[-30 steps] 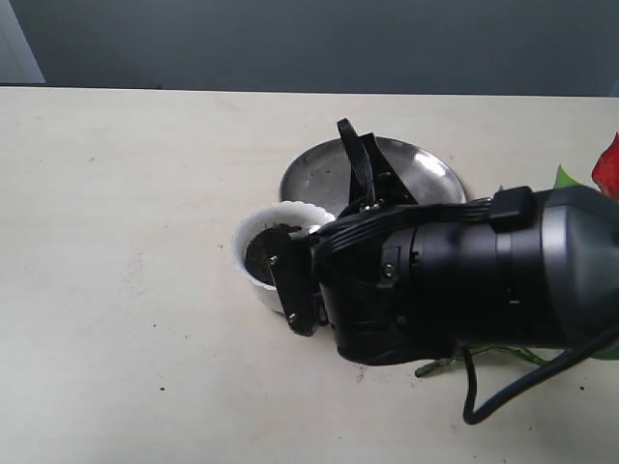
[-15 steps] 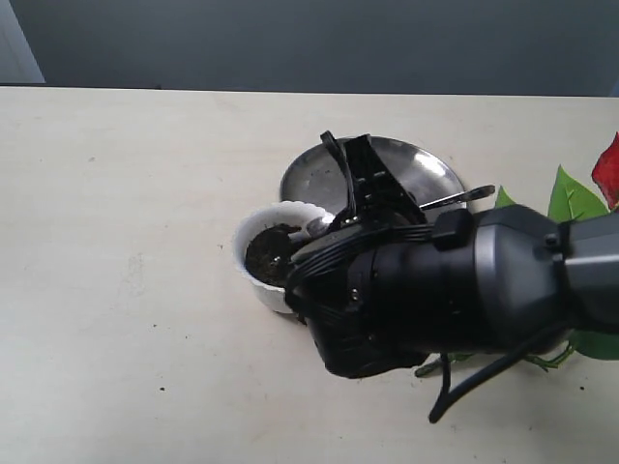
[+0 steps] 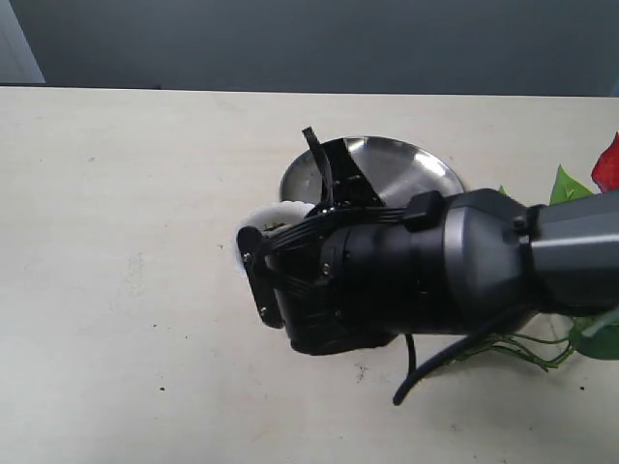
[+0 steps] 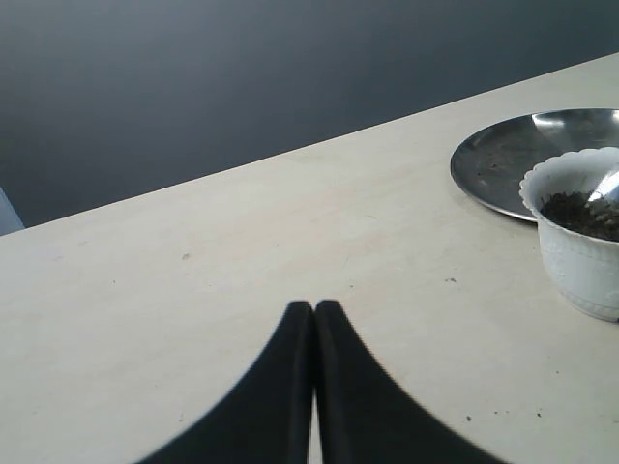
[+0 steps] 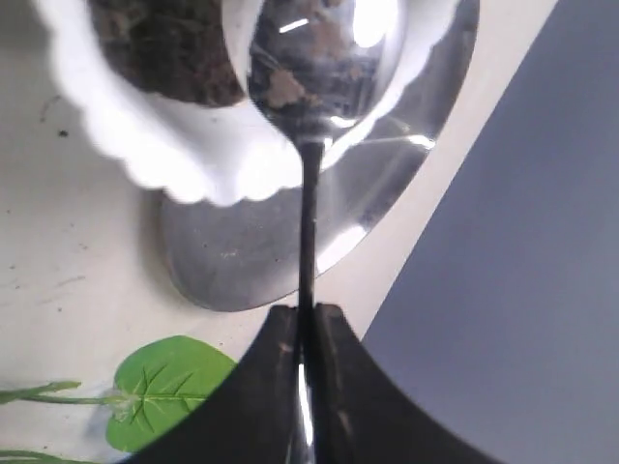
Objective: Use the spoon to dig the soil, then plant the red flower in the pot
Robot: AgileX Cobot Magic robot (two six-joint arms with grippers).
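On the left of the exterior view the cream tabletop (image 3: 126,242) lies matte and lightly speckled. The left gripper (image 4: 313,314) shows only in its own wrist camera: two smooth black fingers pressed flat together with nothing between them, poised over the table well apart from the pot.

Near the middle stands the white plastic pot (image 3: 276,215), mostly hidden behind the bulky black right arm in the exterior view; its scalloped wavy rim (image 5: 160,155) is plain in the right wrist view, with dark crumbly soil (image 5: 169,48) inside. Behind it, touching or just beside it, sits the round steel plate (image 3: 411,169), shallow and mirror-bright.

The right gripper (image 5: 305,324) is clamped on the thin handle of the shiny metal teaspoon (image 5: 314,68), whose rounded bowl hangs over the pot's rim, flecked with bits of soil.

At the far right lies the red flower (image 3: 606,164), a glossy red bloom at the edge, with veined green leaves (image 3: 571,184) and thin stems (image 3: 513,348) on the table
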